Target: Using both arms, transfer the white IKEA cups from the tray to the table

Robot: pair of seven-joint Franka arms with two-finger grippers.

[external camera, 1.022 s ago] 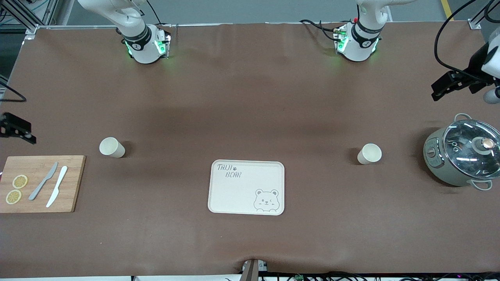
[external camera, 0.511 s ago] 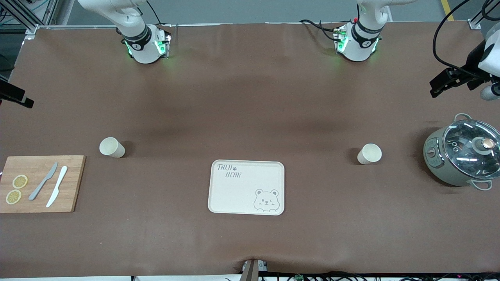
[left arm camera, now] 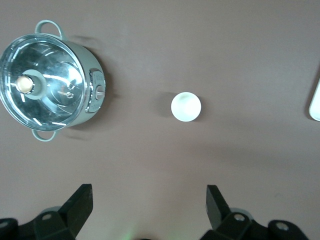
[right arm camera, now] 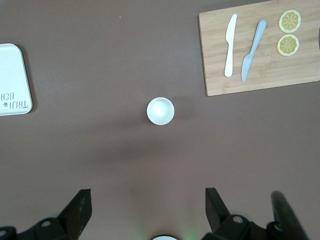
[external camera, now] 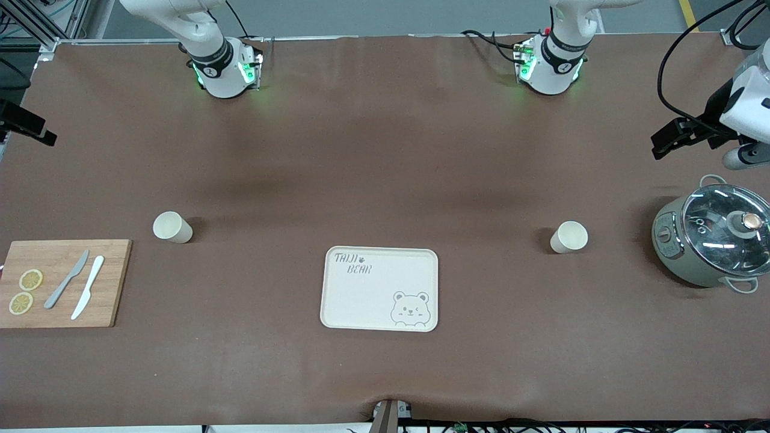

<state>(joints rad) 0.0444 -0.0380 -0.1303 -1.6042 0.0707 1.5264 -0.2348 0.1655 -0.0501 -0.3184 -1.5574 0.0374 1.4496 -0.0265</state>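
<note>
Two white IKEA cups stand upright on the brown table. One cup [external camera: 172, 227] is toward the right arm's end, beside the cutting board, and shows in the right wrist view [right arm camera: 160, 110]. The other cup [external camera: 568, 237] is toward the left arm's end, beside the pot, and shows in the left wrist view [left arm camera: 186, 106]. My left gripper [external camera: 678, 136] hangs high over the table's edge by the pot, open and empty [left arm camera: 148, 195]. My right gripper [external camera: 25, 127] hangs high over the table's edge at the right arm's end, open and empty [right arm camera: 147, 197].
A cream bear tray [external camera: 379, 288] lies mid-table, nearer the front camera than both cups. A bamboo cutting board [external camera: 114, 282] holds two knives and lemon slices. A grey-green pot with a glass lid [external camera: 713, 240] stands at the left arm's end.
The right gripper has swung from beside the cutting board toward the robots' bases. The left gripper has shifted slightly toward the table's middle. Cups and tray have not moved.
</note>
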